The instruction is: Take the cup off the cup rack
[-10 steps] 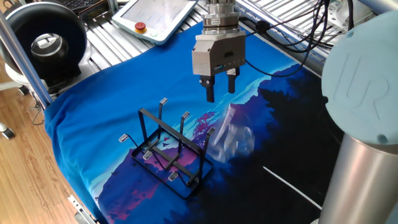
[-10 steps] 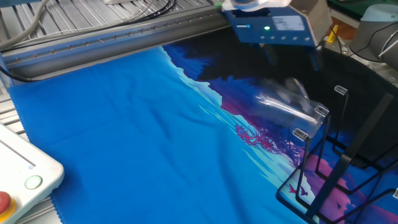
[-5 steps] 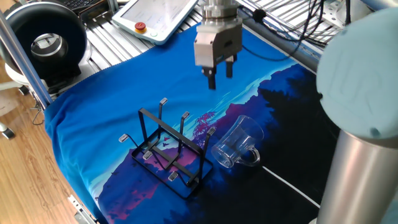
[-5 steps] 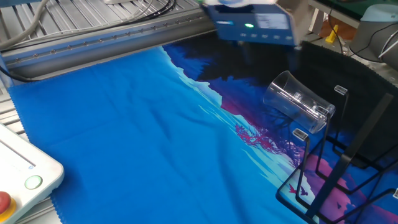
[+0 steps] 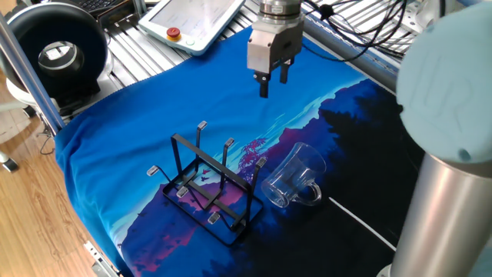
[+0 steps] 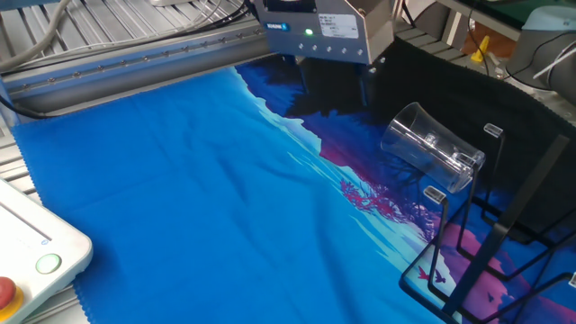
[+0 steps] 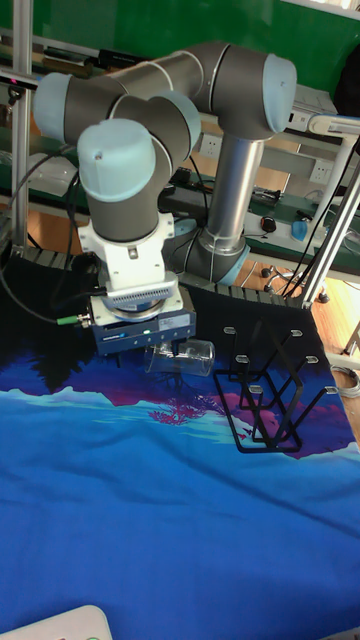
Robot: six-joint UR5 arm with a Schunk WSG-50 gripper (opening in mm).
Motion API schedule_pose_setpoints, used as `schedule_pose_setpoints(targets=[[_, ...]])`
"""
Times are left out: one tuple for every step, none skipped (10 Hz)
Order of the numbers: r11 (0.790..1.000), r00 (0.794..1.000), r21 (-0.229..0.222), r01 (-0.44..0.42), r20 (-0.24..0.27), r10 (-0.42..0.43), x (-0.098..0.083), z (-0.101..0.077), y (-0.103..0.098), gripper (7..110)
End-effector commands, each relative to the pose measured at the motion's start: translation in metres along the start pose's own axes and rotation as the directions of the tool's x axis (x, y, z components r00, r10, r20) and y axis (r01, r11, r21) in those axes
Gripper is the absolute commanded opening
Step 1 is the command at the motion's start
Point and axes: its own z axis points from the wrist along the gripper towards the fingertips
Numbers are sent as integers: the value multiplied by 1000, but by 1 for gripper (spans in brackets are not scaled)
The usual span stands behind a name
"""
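We are judging the cup [image 5: 292, 185] already off the cup rack [image 5: 211, 185]: it is lying on its side on the cloth, just beside the rack, handle pointing away from it. The gripper [image 5: 272, 77] is hanging above the cloth, well apart from the rack, its jaws open and holding nothing. To finish well, we are wanting the arm rising clear without swinging low over the rack's pegs. Beyond the rack, a pendant [image 5: 196, 19] is resting off the counter's cloth [image 5: 115, 146]; nothing is blocking the retreat.
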Motion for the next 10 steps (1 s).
schedule_pose_setpoints(targets=[[999, 997, 0, -36, 68, 36, -8, -3, -2, 44], [999, 993, -37, -14, 119, 19, -21, -4, 8, 44], [998, 991, -70, -4, 135, 13, -25, -5, 16, 44], [996, 988, -81, -27, 147, 39, -29, -6, 18, 44], [995, 984, -88, -52, 164, 66, -33, -7, 19, 44], [994, 983, -97, -59, 170, 75, -35, -7, 21, 44], [992, 972, -110, -59, 220, 83, -48, -10, 23, 44], [991, 972, -124, -46, 222, 73, -48, -11, 27, 44], [987, 972, -154, -44, 220, 78, -48, -12, 34, 44], [980, 971, -192, -54, 217, 96, -49, -13, 43, 44]])
